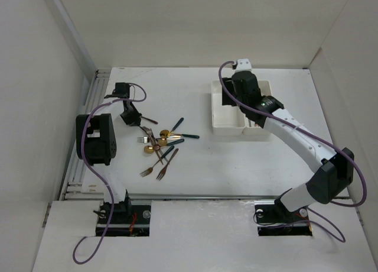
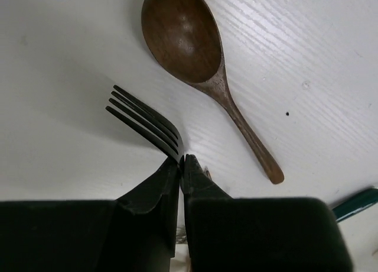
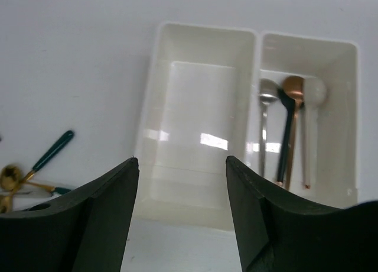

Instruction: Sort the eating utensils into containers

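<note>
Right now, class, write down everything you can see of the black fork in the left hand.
The slim matte black four-tined fork is clamped at its neck between the shut fingers of the left hand, which hide its handle in the wrist view. Its straight, even tines point up and left there, over the white table, casting a soft shadow. Whether they touch it cannot be told. The brown wooden spoon lies beside it, apart.
</note>
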You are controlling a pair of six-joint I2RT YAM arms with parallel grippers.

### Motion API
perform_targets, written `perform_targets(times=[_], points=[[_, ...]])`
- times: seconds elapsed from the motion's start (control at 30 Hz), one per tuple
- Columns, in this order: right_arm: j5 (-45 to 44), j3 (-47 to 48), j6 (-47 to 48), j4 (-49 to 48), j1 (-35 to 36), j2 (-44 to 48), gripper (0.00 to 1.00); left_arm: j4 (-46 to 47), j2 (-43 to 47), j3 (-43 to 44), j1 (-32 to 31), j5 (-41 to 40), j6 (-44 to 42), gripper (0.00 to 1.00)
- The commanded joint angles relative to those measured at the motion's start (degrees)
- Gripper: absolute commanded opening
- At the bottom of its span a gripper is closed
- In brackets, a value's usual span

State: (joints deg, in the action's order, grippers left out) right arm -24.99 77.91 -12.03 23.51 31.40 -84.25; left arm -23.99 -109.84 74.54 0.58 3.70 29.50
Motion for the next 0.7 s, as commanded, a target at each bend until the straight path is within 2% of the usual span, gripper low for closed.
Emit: perform_targets(times=[0.0, 0.1, 0.27, 0.43, 0.47, 0.67], points=[[5.6, 6.5, 5.1, -1.8, 5.6, -1.3, 0.66, -4.8, 7.7, 4.3, 0.7, 1.7, -0.8, 0.00], [12.1, 7.8, 6.2, -3.8, 8.0, -2.8, 0.68, -5.4, 13.0, 5.7, 0.7, -0.1, -3.2, 0.00], [21.6, 7.9, 5.7, -9.9, 11.1, -2.8, 0.70, 0.8, 22.1, 2.9, -1.2, -5.9, -7.3, 0.00], [31.9, 8.6, 3.2, -15.0, 13.7, -4.9, 0.84, 3.9, 28.9, 2.3, -4.4, -3.5, -9.0, 0.00], [34.5, 10.1, 2.7, -15.5, 14.4, -5.7, 0.84, 3.9, 29.4, 2.3, -5.5, -3.5, -9.0, 0.00], [35.8, 16.5, 0.9, -15.5, 16.6, -14.2, 0.85, 3.9, 30.6, 2.8, -9.3, -5.5, -11.5, 0.00]])
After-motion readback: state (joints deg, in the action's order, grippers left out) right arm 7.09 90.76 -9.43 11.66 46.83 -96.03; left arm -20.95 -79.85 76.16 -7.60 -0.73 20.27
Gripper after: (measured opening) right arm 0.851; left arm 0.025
